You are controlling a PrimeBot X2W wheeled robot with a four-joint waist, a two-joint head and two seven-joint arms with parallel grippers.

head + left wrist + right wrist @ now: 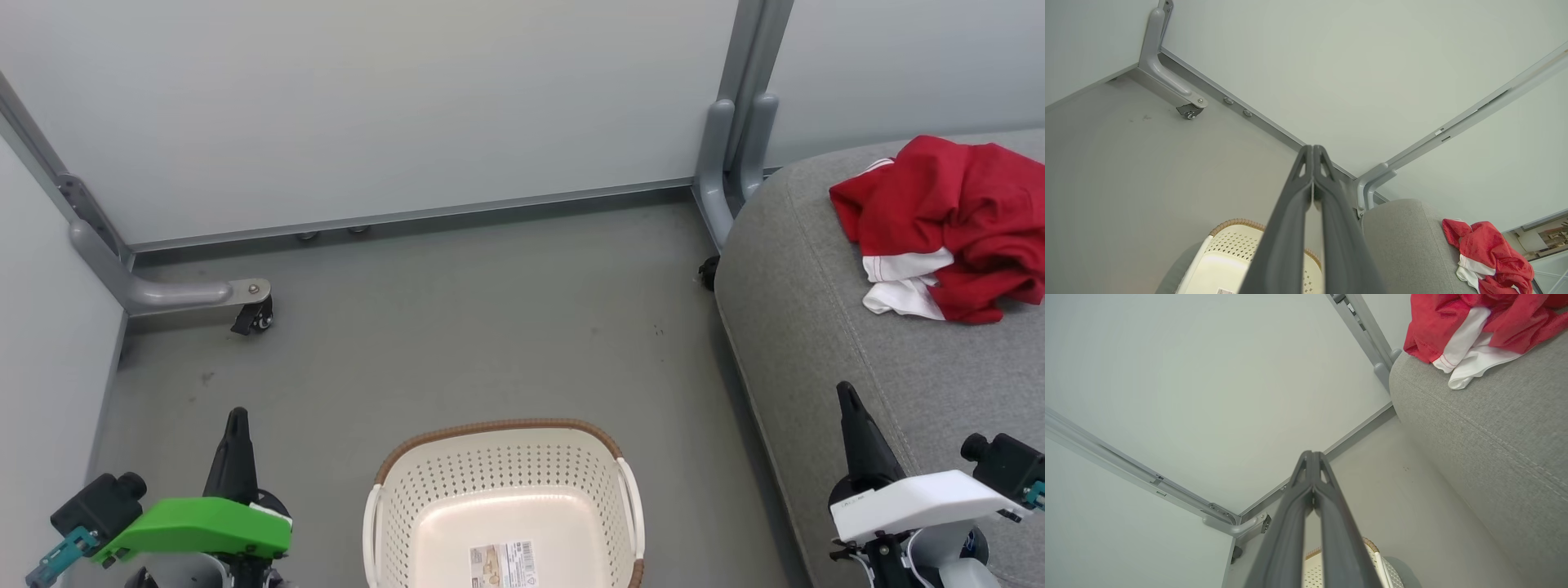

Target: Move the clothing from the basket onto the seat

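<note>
The red clothing (951,224) lies crumpled on the grey seat (816,327) at the right, with white panels showing at its near edge; the same clothing (1488,259) (1470,326) appears in both wrist views. The cream basket (502,506) with its brown rim stands on the floor at bottom centre, nothing inside but a label on its bottom. My left gripper (237,416) is shut at the lower left, left of the basket, its fingers (1312,153) pressed together. My right gripper (845,392) is shut at the lower right over the seat's front part, holding nothing.
Pale partition walls close the back and left. A grey caster leg (204,294) sticks out onto the floor at the left, and a grey post foot (722,163) stands by the seat's far corner. Grey floor (490,327) lies between the basket and the wall.
</note>
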